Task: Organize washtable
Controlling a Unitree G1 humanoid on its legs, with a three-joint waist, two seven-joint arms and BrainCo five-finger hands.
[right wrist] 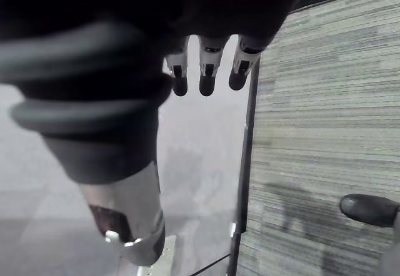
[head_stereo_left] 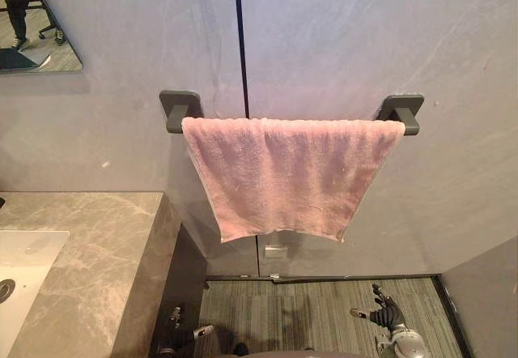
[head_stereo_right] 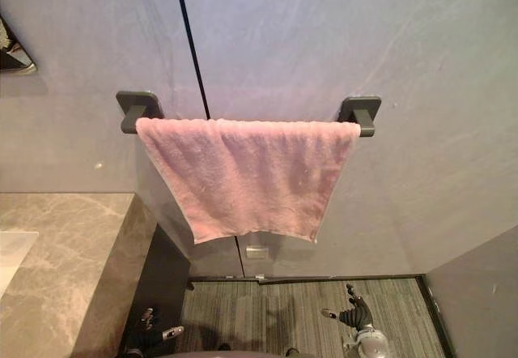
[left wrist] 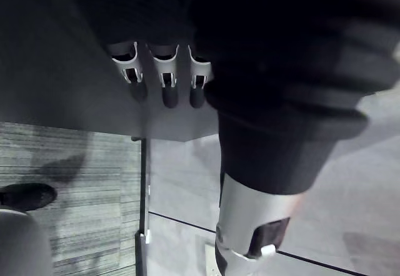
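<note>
The white sink (head_stereo_left: 28,257) is sitting sunk into the grey marble counter (head_stereo_left: 97,245) at the robot's left. The part of the basin that is showing is bare white, with 1 round drain (head_stereo_left: 4,289) at its edge. A mirror (head_stereo_left: 32,26) is hanging on the wall (head_stereo_left: 364,34) above the counter.

The pink towel (head_stereo_left: 283,176) is hanging over the dark grey towel bar (head_stereo_left: 180,108). It is spreading across almost the whole length between the bar's 2 wall mounts. It is draping flat against the wall, its sides are slanting inward toward the bottom, and its lower edge is ending well above the floor (head_stereo_left: 316,317). The towel's left edge is hanging near the counter's end and apart from it.

Both hands are hanging low near the striped floor, well below the towel and apart from it. The left hand (left wrist: 164,76) is hanging beside the dark side panel under the counter, below the towel's left corner. Its fingers are lying straight and loose in a row, slightly apart, with the thumb (left wrist: 250,226) held away from them. The right hand (right wrist: 206,70) is hanging below the right end of the bar. Its fingers are also lying straight and relaxed, with the thumb (right wrist: 128,220) standing apart, closing on no object.
</note>
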